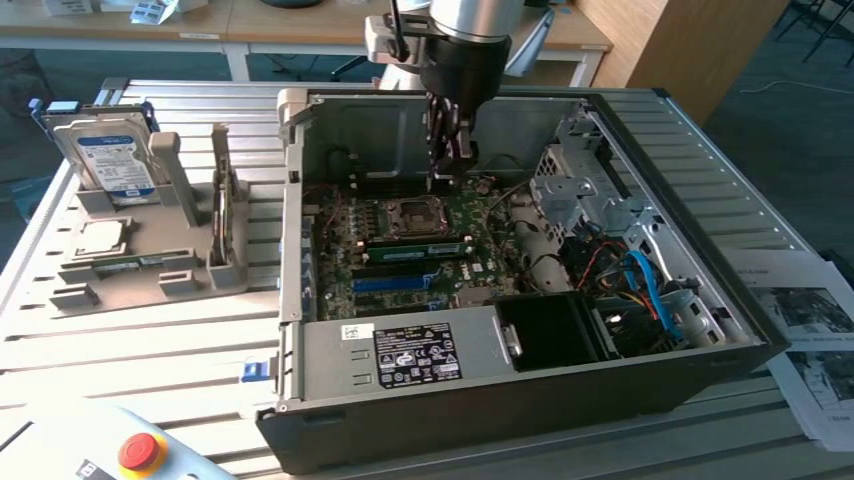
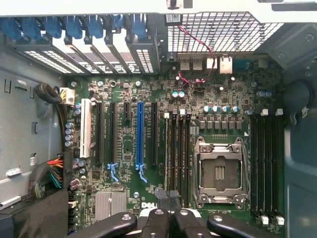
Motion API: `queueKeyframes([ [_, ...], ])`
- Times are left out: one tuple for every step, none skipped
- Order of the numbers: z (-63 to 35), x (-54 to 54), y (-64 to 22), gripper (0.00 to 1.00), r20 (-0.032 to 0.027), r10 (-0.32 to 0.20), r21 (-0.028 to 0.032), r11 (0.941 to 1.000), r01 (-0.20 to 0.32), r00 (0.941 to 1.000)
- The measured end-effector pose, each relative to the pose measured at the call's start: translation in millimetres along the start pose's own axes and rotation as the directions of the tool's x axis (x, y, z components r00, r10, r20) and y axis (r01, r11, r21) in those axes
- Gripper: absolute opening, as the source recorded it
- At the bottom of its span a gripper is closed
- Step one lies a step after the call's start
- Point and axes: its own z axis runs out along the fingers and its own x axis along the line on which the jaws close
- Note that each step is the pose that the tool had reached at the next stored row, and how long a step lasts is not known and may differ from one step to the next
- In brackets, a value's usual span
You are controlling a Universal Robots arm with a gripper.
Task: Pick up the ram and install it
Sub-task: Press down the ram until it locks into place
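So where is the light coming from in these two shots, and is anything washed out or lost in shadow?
Exterior view: bright light rakes across the slatted table, leaving pale glare; the computer case front and the power supply corner stay dark. Wrist view: the motherboard is evenly lit, the vent grille glows washed out, and the gripper is a dark shape.

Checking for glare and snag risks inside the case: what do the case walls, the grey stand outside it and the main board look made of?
Case wall: bare sheet metal, dull silver, folded edges. Stand: probably matte grey plastic, chunky and uniform, maybe printed. Main board: green glossy circuit board with black plastic slots and a shiny metal socket frame.
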Motion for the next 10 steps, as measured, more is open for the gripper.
queueKeyframes([
  [0.0,0.0,0.0,0.10,0.0000,0.000,0.0002,1.0000,0.000,1.0000],
  [0.0,0.0,0.0,0.10,0.0000,0.000,0.0002,1.0000,0.000,1.0000],
  [-0.1,0.0,0.0,0.10,0.0000,0.000,0.0002,1.0000,0.000,1.0000],
  [-0.4,0.0,0.0,0.10,-0.0001,0.000,0.0002,1.0000,0.000,1.0000],
  [-0.6,0.0,-0.3,0.10,-0.0001,0.000,0.0002,1.0000,0.000,1.0000],
  [-0.8,0.0,-0.8,0.10,0.0001,0.000,0.0002,1.0000,0.000,1.0000],
  [-1.0,0.0,-1.5,0.10,0.0002,0.000,0.0003,1.0000,0.000,1.0000],
  [-1.2,0.0,-2.4,0.10,0.0002,0.000,0.0003,1.0000,0.000,1.0000],
  [-1.5,0.0,-3.4,0.10,0.0001,0.000,0.0002,1.0000,0.000,1.0000],
  [-1.7,0.0,-4.6,0.10,0.0001,0.000,0.0002,1.0000,0.000,1.0000],
])
